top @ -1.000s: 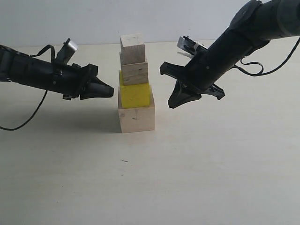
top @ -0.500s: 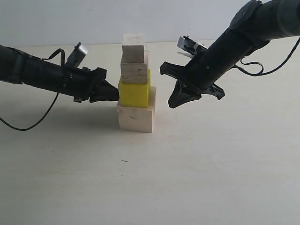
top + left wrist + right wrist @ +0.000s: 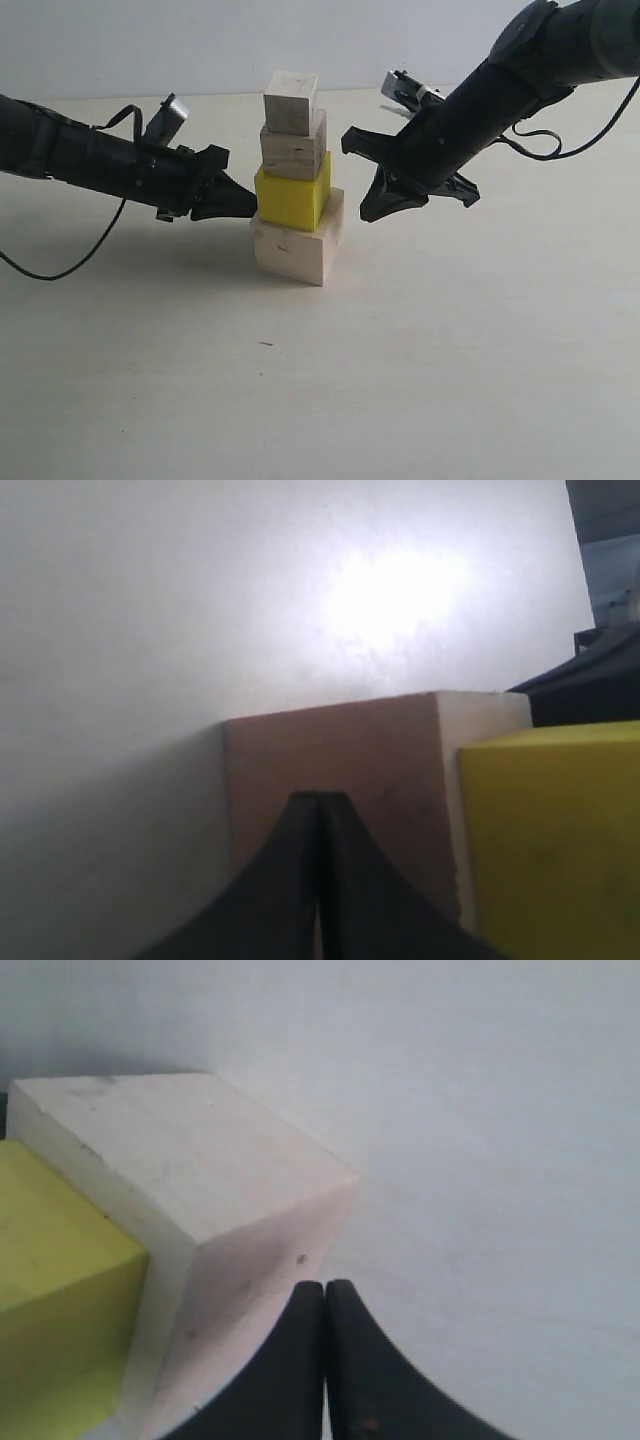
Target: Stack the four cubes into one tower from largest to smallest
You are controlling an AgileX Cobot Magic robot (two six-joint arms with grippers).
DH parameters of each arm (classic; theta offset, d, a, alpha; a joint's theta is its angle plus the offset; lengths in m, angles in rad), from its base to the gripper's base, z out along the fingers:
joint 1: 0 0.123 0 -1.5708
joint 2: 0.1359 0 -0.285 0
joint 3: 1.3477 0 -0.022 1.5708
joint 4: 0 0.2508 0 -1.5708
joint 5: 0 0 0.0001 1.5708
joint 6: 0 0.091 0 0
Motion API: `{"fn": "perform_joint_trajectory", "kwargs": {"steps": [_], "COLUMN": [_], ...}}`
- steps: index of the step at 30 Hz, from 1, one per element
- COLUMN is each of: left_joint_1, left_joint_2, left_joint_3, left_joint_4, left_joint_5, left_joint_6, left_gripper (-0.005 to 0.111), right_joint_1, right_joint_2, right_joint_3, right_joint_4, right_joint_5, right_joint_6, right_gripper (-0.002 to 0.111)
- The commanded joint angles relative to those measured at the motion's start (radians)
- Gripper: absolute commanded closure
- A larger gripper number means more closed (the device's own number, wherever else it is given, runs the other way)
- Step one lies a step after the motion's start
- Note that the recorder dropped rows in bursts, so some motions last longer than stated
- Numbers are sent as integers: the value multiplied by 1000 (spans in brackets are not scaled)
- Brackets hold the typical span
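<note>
The largest cube (image 3: 296,252) is pale wood, the next cube (image 3: 292,198) bright yellow, the third cube (image 3: 293,155) plywood with layered grain stripes, the top cube (image 3: 290,102) pale wood. The bench (image 3: 400,380) is off-white; the left fingers (image 3: 230,203) and right fingers (image 3: 383,207) are black.

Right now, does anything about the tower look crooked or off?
Yes. The yellow cube sits off-centre on the big cube, crowded toward the left fingers, leaving a bare ledge on the right. Nothing has fallen.

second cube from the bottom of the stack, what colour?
The second cube is bright yellow, plain, with no pattern. The exterior view shows it best.
</note>
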Motion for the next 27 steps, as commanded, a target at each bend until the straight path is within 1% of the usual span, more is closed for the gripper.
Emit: {"fn": "perform_joint_trajectory", "kwargs": {"steps": [1,5,13,21,27], "left_joint_1": [3,3,8,8,8], "left_joint_2": [-1,-3,-30,-30,-30], "left_joint_3": [-5,-5,-5,17,17], "left_joint_4": [16,23,49,50,50], "left_joint_5": [34,58,51,33,27], "left_joint_6": [-10,-14,-28,-28,-28], "left_gripper": [107,107,107,107,107], "right_joint_1": [-3,-3,-3,-3,-3], "right_joint_2": [3,33,84,92,92], "right_joint_3": [4,4,4,4,4], "right_joint_4": [55,105,275,288,284], "right_joint_5": [-26,-24,-19,-21,18], "right_joint_6": [-4,-23,-119,-136,-133], "right_gripper": [108,108,108,108,108]}}
